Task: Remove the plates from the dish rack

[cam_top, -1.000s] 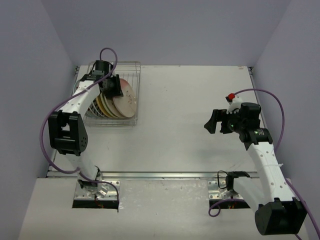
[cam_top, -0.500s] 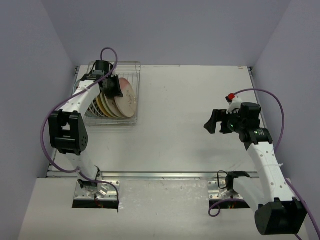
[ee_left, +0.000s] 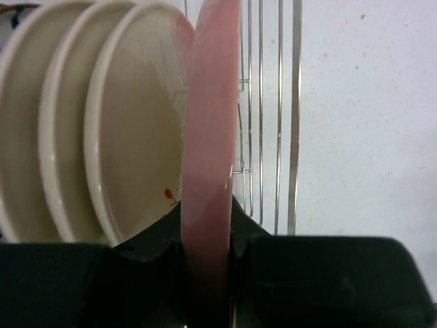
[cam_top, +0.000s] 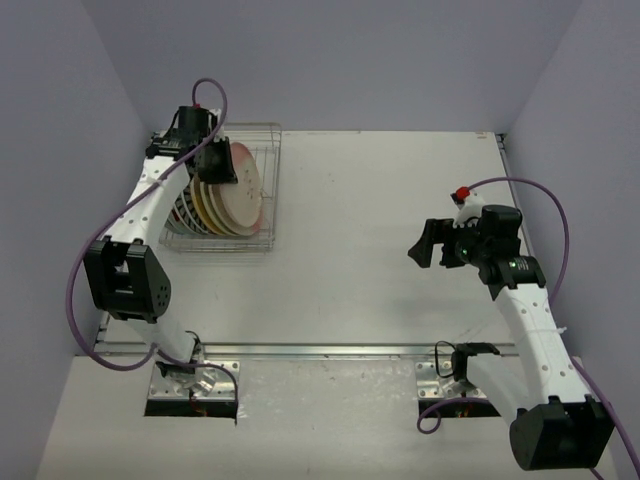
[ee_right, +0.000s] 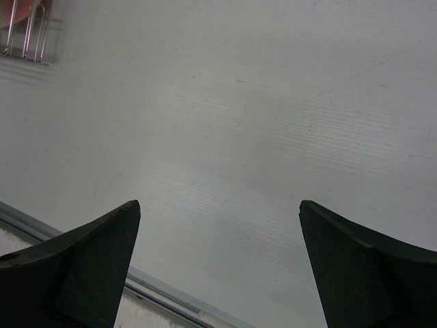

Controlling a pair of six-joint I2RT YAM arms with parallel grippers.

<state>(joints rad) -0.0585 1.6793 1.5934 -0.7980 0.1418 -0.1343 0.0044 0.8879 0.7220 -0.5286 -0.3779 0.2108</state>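
And the left claw (ee_left: 207,236) had it: both fingers were squeezed in on the rim of the pink plate (ee_left: 212,102), which ran edge-on straight up from between them. A second earlier those jaws had stood a little apart around that rim; they had since closed, and the arm had drawn back and up toward the rack's far corner, but the plate that had been leaning with its face showing still leaned about as much. Just beside the claw, on the side away from the open table, three cream plates (ee_left: 130,137) sat packed against one another, the nearest close to the held one. On the claw's other side ran the upright wires of the dish rack (ee_left: 273,102), and past them the bare table (cam_top: 380,200). Whether the plate's lower edge had cleared its slot could not be told. By the look of it, the first plate was secured and the lift was just beginning, with every other plate left in the rack. Well away from all this, the right claw (cam_top: 425,243) hung over the table with its fingers spread wide and nothing between them.
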